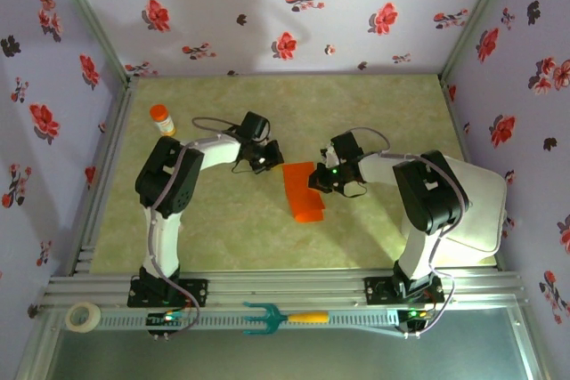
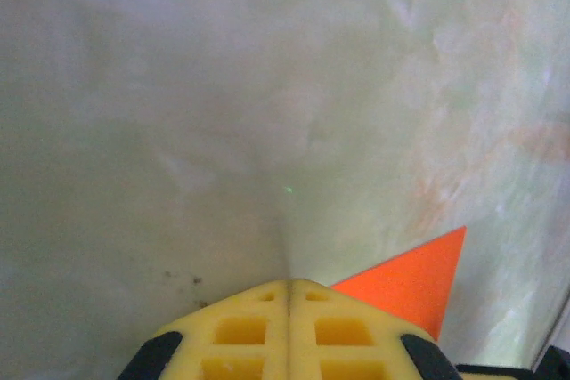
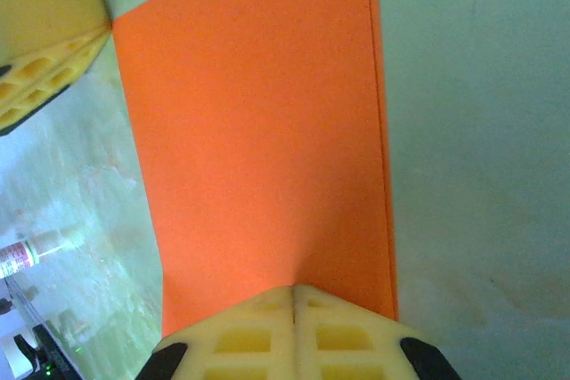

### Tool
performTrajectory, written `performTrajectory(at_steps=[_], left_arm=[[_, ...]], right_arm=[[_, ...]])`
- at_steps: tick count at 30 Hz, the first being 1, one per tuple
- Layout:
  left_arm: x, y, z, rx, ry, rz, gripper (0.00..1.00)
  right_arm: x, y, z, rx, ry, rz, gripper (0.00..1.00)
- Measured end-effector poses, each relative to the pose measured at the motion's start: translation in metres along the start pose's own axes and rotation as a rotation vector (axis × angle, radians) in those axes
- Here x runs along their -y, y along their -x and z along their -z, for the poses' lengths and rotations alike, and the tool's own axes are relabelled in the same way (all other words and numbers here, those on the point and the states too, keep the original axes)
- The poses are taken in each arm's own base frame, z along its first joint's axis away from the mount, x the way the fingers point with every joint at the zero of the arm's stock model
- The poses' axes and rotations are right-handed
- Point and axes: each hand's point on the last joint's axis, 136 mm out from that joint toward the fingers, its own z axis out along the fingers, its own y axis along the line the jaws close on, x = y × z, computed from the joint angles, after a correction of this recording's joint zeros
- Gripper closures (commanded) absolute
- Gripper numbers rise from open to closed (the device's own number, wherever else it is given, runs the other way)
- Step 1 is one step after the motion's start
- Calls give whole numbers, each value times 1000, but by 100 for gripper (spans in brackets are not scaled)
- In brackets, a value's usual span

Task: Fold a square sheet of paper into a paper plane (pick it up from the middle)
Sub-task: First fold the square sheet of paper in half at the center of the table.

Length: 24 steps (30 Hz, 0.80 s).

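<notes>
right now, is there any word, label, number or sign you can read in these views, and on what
No text can be read.
small bottle: label with reddish marks, too blurred to read.
orange paper: plain, no print.

You can read no text; the label on the small bottle (image 3: 31, 252), left of the orange paper (image 3: 258, 131), is blurred.

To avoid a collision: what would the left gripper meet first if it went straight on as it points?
Probably the bare table; a corner of the square sheet of paper lies beside the left gripper. Depth is unclear.
</notes>
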Motion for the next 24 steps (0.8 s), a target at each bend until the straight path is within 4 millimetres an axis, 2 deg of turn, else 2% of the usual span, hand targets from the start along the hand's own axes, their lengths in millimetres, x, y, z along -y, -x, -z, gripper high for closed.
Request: performTrajectory(at_steps=[9,13,16,19,24], left_arm=[[-3,3,11,30,70,-4,100],[17,-4,30,50,29,-47,100],[37,-25,42,40,-29,-98,100],[50,-51,42,1,-94,-138,100],[43,-89,27,-90,-133,-129,100]], right_arm=[[0,0,0,3,3,-8,98],[0,0,0,4,3,-9,98],[0,0,0,5,4,-16,98],[0,0,0,7,4,-20,98],[0,0,0,10,6,-20,98]])
